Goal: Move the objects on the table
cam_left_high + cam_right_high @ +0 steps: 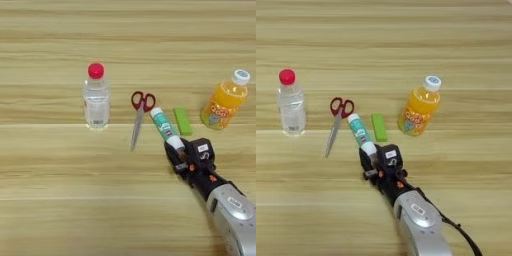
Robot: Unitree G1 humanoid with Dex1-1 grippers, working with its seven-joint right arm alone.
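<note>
A: A pale wooden counter (50, 200) fills everything; the objects sit in a loose row across its middle; clear bottle (96, 100), scissors (140, 112), glue stick (165, 126), green block (182, 120), orange bottle (225, 102).

B: And the pincer (178, 150)?

A: At the glue stick's near white end, its black fingers either side; likely closed on it, though I cannot tell; low and end-on, probably to lift it clear of the block.
</note>
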